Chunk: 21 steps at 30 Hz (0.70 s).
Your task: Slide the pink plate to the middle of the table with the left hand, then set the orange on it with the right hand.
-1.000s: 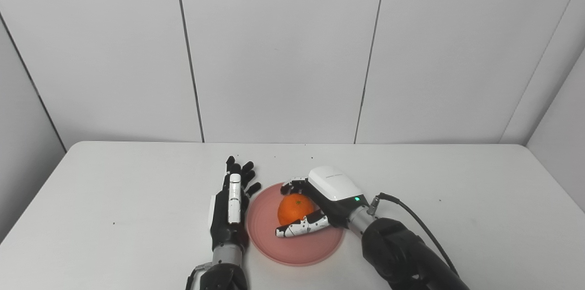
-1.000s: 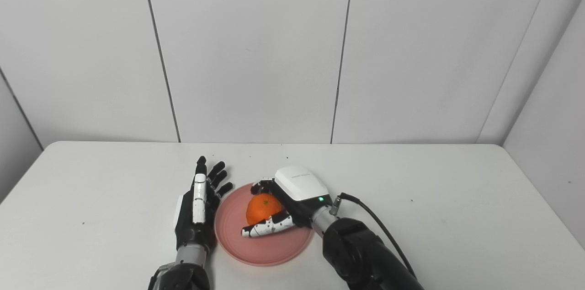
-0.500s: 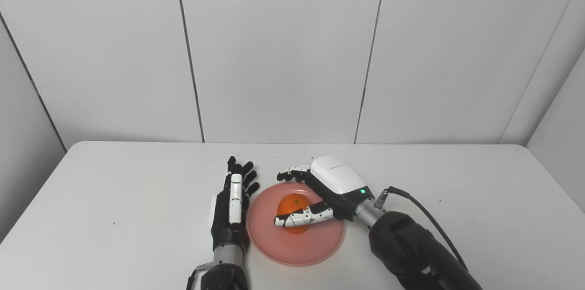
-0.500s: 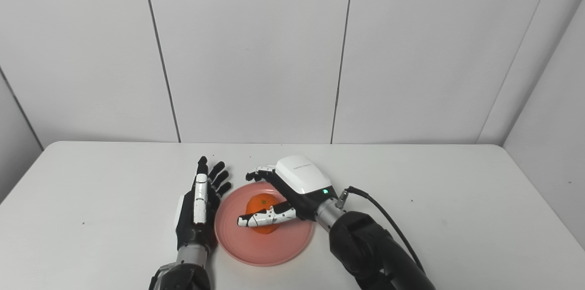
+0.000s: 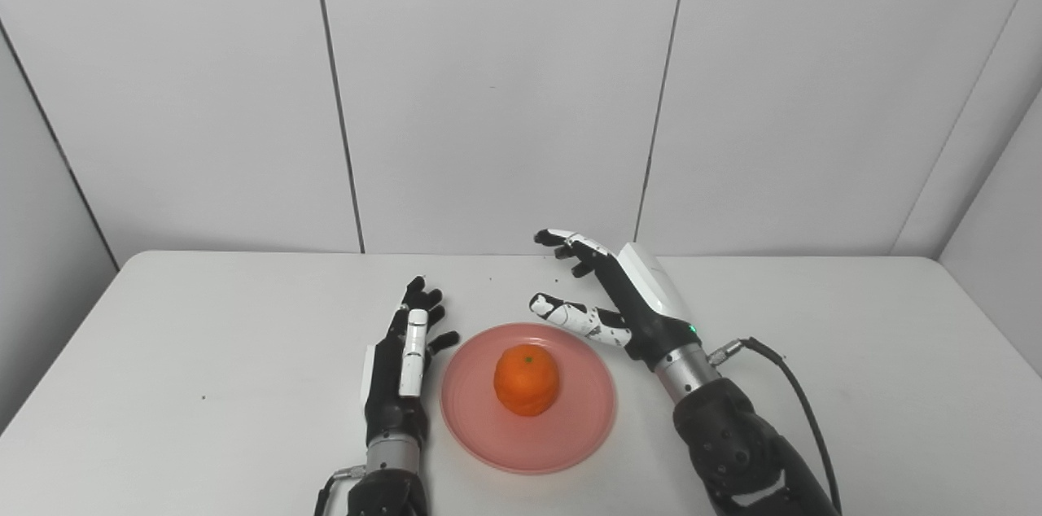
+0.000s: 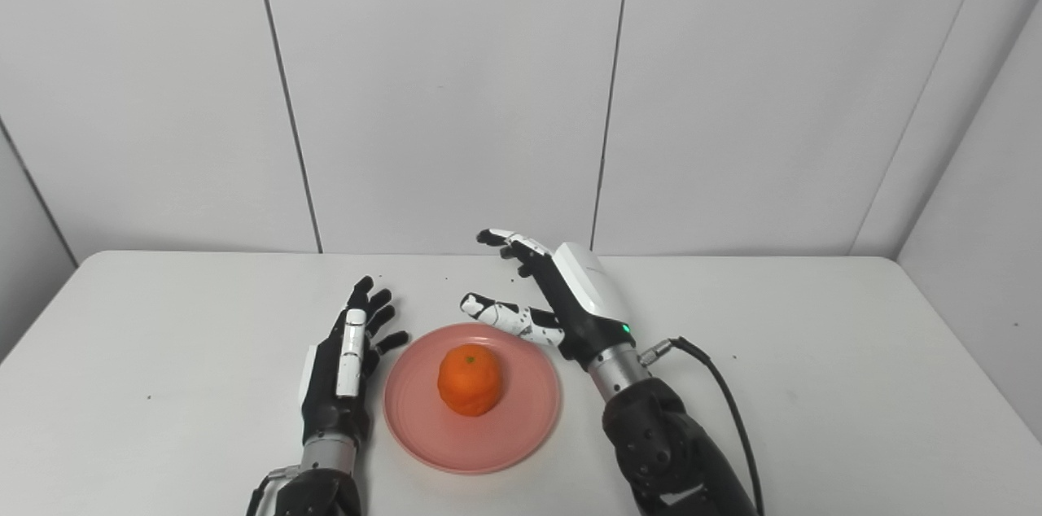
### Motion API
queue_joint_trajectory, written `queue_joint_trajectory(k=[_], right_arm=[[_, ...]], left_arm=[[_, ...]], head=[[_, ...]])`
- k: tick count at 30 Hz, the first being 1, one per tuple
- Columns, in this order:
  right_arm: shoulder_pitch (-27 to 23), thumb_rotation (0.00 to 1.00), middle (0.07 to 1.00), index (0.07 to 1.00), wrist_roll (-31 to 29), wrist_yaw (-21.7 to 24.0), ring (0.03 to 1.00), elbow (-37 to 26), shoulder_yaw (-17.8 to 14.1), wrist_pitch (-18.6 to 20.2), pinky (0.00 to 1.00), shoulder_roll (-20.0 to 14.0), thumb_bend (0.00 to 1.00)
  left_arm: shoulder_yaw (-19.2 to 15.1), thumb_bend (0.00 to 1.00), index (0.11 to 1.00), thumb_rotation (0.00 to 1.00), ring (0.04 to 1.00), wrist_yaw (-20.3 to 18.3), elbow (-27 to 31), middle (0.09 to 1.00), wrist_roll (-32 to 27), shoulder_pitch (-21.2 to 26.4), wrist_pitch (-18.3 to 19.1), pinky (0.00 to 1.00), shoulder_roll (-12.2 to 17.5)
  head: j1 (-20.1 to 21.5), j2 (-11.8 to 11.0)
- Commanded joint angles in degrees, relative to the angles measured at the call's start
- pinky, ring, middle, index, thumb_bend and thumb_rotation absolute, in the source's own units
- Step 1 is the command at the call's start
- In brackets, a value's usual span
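Note:
The pink plate (image 5: 570,435) lies on the white table near its front middle. The orange (image 5: 527,379) sits upright at the plate's centre, touched by nothing. My right hand (image 5: 619,300) hangs raised behind and right of the plate, open, fingers spread and clear of the fruit. My left hand (image 5: 403,361) is open just left of the plate's rim, fingers pointing away from me, a small gap between it and the plate. The right eye view shows the same: orange (image 6: 470,379), plate (image 6: 521,426), right hand (image 6: 562,296), left hand (image 6: 346,361).
The white table (image 5: 203,337) runs to a grey panelled wall at the back. A black cable (image 5: 794,394) trails from my right wrist. Small dark specks dot the tabletop.
My right hand let go of the orange, opened, and rose back and to the right. The orange now rests alone on the plate. My left hand drew slightly left of the rim.

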<state>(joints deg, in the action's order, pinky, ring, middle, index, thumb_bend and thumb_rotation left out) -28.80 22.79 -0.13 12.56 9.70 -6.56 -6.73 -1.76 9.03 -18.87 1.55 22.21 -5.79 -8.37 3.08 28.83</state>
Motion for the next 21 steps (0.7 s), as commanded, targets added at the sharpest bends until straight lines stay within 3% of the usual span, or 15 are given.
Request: queue_joint_trajectory(k=[1, 4, 7, 11, 16, 21], right_arm=[[-1.24, 1.00, 0.864, 0.821, -6.53, -1.79, 0.846, 1.19, -3.47, -3.24, 0.80, 2.07, 0.83], [-1.19, 1.00, 0.885, 0.855, -14.42, -2.00, 0.862, 4.32, -8.10, -3.06, 0.83, 5.40, 0.76], [-1.30, 1.00, 0.911, 0.881, -19.61, -2.64, 0.902, 5.96, -11.54, -0.73, 0.87, 7.95, 0.80], [-1.30, 1.00, 0.923, 0.924, -23.87, -3.95, 0.916, 8.63, -14.59, -0.01, 0.91, 10.07, 0.81], [-0.64, 1.00, 0.950, 0.951, -28.14, -4.67, 0.935, 9.50, -17.12, 3.14, 0.99, 12.06, 0.82], [0.43, 1.00, 0.975, 0.974, -28.08, -5.22, 0.972, 10.00, -16.80, 3.32, 1.00, 12.33, 0.79]], left_arm=[[0.79, 0.74, 0.862, 0.93, 0.881, 0.49, 2.26, 0.894, 1.81, 2.64, -4.01, 0.84, 0.77], [1.25, 0.73, 0.877, 0.94, 0.900, -0.07, 2.43, 0.912, 2.92, 2.86, -5.70, 0.87, 2.26], [1.75, 0.70, 0.907, 0.96, 0.940, -0.66, 2.38, 0.937, 3.54, 3.17, -6.34, 0.97, 3.61], [2.37, 0.70, 0.926, 0.97, 0.969, -1.55, 1.72, 0.959, 3.34, 3.79, -6.67, 1.00, 5.18], [3.32, 0.73, 0.938, 0.97, 0.980, -1.81, 1.75, 0.967, 3.95, 3.83, -5.14, 0.99, 6.20], [3.59, 0.72, 0.960, 0.97, 0.996, -2.82, 2.19, 0.982, 2.22, 3.38, -2.66, 1.00, 6.35]], head=[[0.01, -0.02], [0.15, 0.14], [0.20, 0.06], [0.14, -0.05], [0.45, -0.18], [0.74, -0.01]])
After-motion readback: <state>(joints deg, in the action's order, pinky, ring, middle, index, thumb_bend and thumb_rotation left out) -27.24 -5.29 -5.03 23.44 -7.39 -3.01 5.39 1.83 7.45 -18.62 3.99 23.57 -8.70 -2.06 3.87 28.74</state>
